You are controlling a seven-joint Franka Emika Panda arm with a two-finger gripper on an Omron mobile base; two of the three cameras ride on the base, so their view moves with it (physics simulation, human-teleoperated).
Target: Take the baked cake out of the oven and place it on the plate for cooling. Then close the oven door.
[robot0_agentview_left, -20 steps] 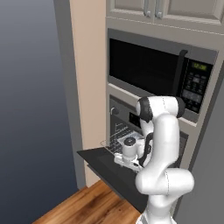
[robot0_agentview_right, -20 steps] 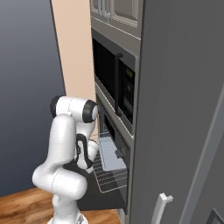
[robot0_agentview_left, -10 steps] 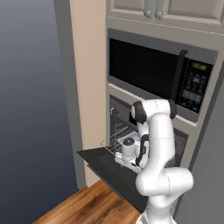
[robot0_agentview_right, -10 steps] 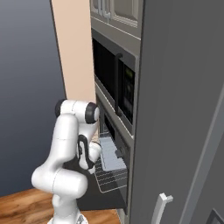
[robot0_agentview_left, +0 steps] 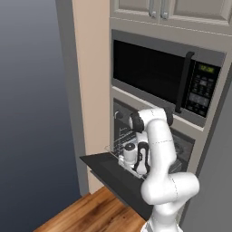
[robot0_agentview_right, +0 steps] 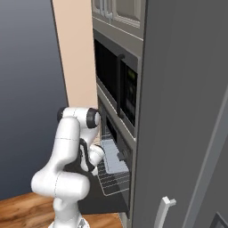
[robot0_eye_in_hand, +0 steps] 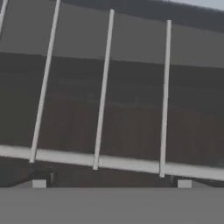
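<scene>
At the left of the left base view the oven door [robot0_agentview_left: 115,174] is seen dropped flat, with the wire rack [robot0_agentview_left: 118,146] drawn out over it, so the oven [robot0_agentview_left: 181,145] counts as opened; no cake or plate can be made out, and the tray on the rack is empty, so the cake is judged already taken out, and pushing the rack in and shutting the door still to do. Further right, the gripper [robot0_agentview_left: 129,158] is held low over the rack, its fingertips [robot0_eye_in_hand: 38,183] barely showing, so whether it is spread or pressed together cannot be told. No brand or label can be read; the microwave [robot0_agentview_left: 167,81] display is only a blur.
</scene>
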